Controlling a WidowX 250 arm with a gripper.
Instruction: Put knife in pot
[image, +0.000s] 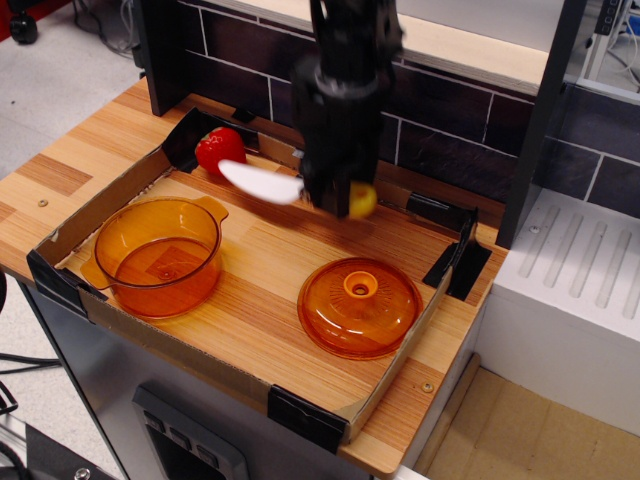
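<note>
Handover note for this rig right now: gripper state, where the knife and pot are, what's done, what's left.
Gripper: shut on the knife, gripping it near the yellow handle; white blade points left, roughly level, lifted off the board.
Pot: empty, upright, front-left in the cardboard tray.
Orange lid: on the board, front-right, apart from the pot.
Strawberry: back-left corner, beyond the blade.
Done: knife grasped and raised.
Left: carry it left and forward over the pot, lower, release.
</note>
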